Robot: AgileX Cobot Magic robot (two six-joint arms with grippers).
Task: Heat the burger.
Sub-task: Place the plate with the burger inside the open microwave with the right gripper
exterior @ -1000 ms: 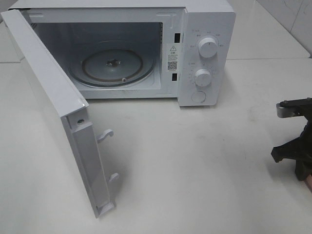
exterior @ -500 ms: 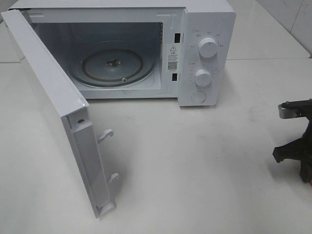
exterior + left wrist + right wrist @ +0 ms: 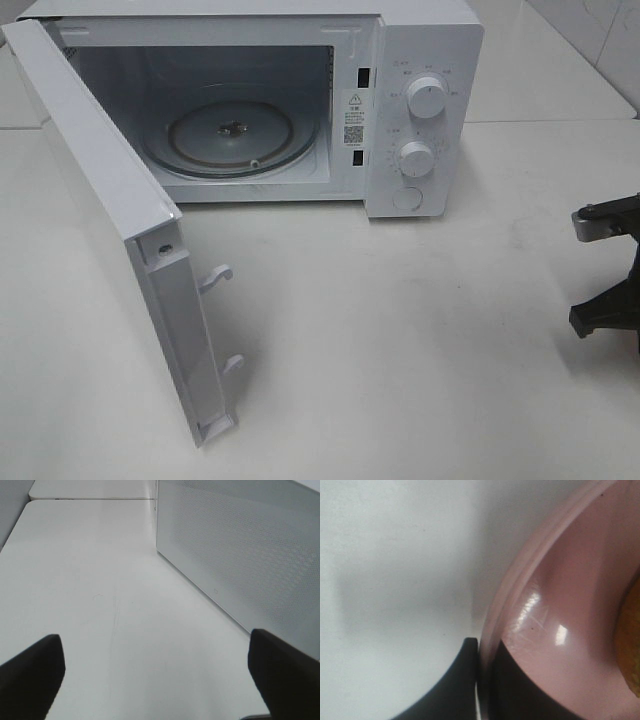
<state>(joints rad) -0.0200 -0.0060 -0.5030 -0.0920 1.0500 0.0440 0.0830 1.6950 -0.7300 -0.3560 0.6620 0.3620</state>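
Pinching the plate (image 3: pixel 520 570) by its rim, our right gripper (image 3: pixel 479 652) sets one black finger (image 3: pixel 455 685) outside, on the table side, and the other inside on the pink floor, the two pressed together on the rim. We see the burger (image 3: pixel 630 640) only as a golden sliver of bun on the plate, across the bare floor from the fingers and not touching them. We cannot tell its long axis or facing from that sliver. Our left gripper (image 3: pixel 156 672) hangs with fingers spread wide over the table (image 3: pixel 100 580), beside the microwave's (image 3: pixel 420 60) open door (image 3: pixel 240 555).
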